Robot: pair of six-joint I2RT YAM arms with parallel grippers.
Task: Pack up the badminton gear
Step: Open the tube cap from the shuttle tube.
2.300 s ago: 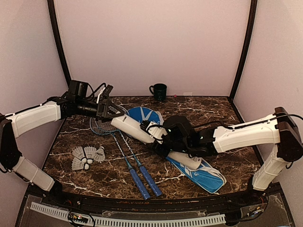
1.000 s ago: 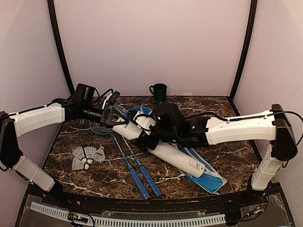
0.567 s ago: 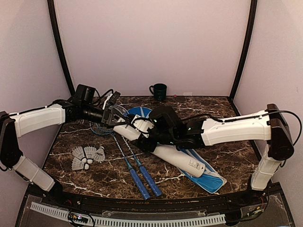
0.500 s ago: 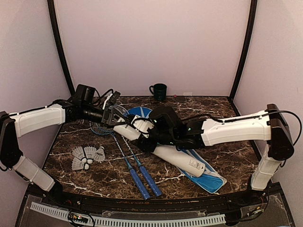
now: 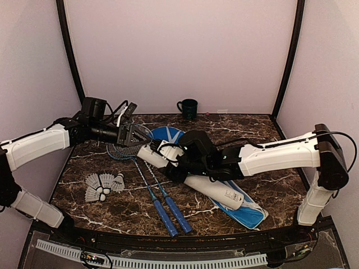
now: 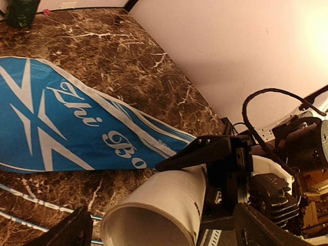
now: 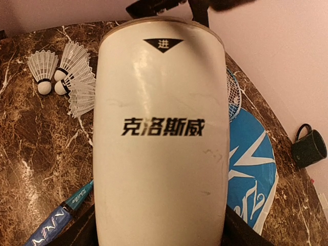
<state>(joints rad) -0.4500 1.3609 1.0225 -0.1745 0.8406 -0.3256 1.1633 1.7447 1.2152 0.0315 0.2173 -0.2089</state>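
While the right end effector (image 5: 173, 163) pressed its two fingers against the sides of the white tube (image 5: 216, 188), gripping it close to its far-left end, we saw the left end effector (image 5: 136, 137) spread wide and holding nothing. It sat just beyond that same end, with the tube's mouth facing it across a small gap.

From its wrist camera the mouth looked open, though we could not see far inside. The tube's long axis ran diagonally from the far left down to the near right. Its lower end rested on the blue cover (image 5: 249, 212), which lay flat on the table (image 5: 269, 134) along much the same line.

The shuttlecocks (image 5: 104, 186) stood in a small cluster well apart from the tube, to the near left of its mouth and plainly closer to the left arm. The two rackets (image 5: 162, 204) lay side by side between the cluster and the tube, handles toward the near edge.

We judged that the free left end effector was better placed to fetch shuttlecocks, and that it would have to carry them rightward and away from the near edge to reach the mouth.
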